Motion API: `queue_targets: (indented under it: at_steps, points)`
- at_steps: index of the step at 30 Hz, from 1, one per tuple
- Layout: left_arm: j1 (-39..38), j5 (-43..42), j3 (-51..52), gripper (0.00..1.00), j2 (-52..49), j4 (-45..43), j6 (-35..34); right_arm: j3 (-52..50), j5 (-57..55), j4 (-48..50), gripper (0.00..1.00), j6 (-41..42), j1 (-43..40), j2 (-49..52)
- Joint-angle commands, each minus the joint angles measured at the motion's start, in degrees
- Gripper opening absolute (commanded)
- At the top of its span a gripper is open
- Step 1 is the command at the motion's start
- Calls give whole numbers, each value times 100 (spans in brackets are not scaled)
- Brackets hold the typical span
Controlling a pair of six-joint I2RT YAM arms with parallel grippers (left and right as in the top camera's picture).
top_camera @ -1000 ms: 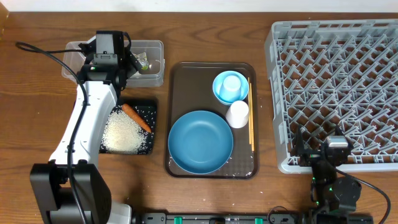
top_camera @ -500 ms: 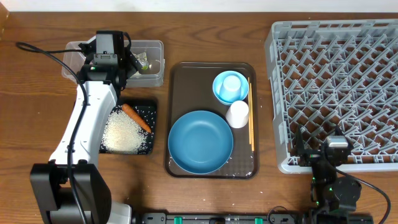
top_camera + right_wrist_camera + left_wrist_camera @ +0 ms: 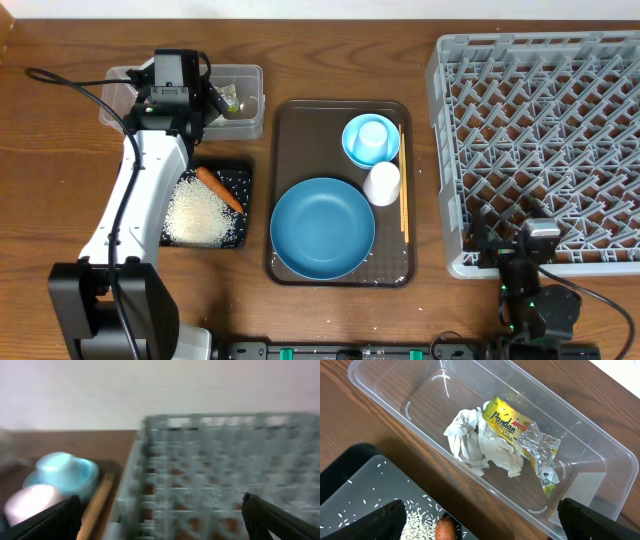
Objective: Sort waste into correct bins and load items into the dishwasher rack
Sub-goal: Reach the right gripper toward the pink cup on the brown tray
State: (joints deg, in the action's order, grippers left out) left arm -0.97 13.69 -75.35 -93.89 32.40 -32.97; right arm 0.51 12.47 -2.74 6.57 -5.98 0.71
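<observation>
Both jaws stand wide apart with nothing between them. Left gripper (image 3: 482,522) hangs over the tub (image 3: 250,75), right gripper (image 3: 162,520) hangs above the near edge of the rack (image 3: 540,130).

Counts: one tub, holding crumpled tissue (image 3: 475,445) (one wad or two, I cannot tell) and one wrapper (image 3: 512,422) lying against it. One black tray (image 3: 235,175) just near of the tub, with one heap of rice (image 3: 195,215), a few stray grains and one carrot (image 3: 218,188) at the heap's far edge. One brown tray (image 3: 300,120) between black tray and rack. It carries one big bowl (image 3: 322,228), one small bowl (image 3: 352,150) with a cup (image 3: 372,135) in it, a second cup (image 3: 381,184) just beside both bowls, and chopsticks (image 3: 404,185) along its right side, lying side by side. One rack, no dishes in it.

Everything rests on a wooden table (image 3: 60,180).

Left arm reaches from its base at the near left edge across the black tray's left part, hiding some of it and the tub's left half; its wrist points down. Right arm is folded short by its base, gripper aimed level over the rack; its view is blurred.
</observation>
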Motion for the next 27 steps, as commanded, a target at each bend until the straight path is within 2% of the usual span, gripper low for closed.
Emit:
queue_targets:
  at_steps: [1, 3, 6, 10, 14, 16, 19, 22, 27]
  points:
    - [0, 31, 2, 99, -52, 15, 31, -20, 1860, 42, 99, 2170, -59, -15]
    - [0, 31, 2, 99, -52, 15, 31, -20, 3200, 46, 99, 3613, -59, -15]
    - [-2, 31, 2, 99, -52, 15, 31, -20, 4054, 168, 99, 5058, -59, -15]
    - [0, 31, 2, 99, -52, 15, 31, -20, 4360, 352, 99, 5978, -59, -15]
    - [0, 31, 2, 99, -52, 15, 31, 26, 4859, 2216, 99, 6122, -59, -15]
    - [-2, 31, 2, 99, -52, 15, 31, 271, 4811, 2579, 99, 6339, -63, 2]
    - [-2, 31, 2, 99, -52, 15, 31, 911, 4752, 2052, 99, 5941, -94, 170]
    - [-2, 31, 2, 99, -52, 15, 31, 1825, 4732, 754, 99, 4865, -114, 627]
    - [0, 31, 2, 99, -52, 15, 31, 3560, 4203, -1578, 99, 2900, -111, 1945]
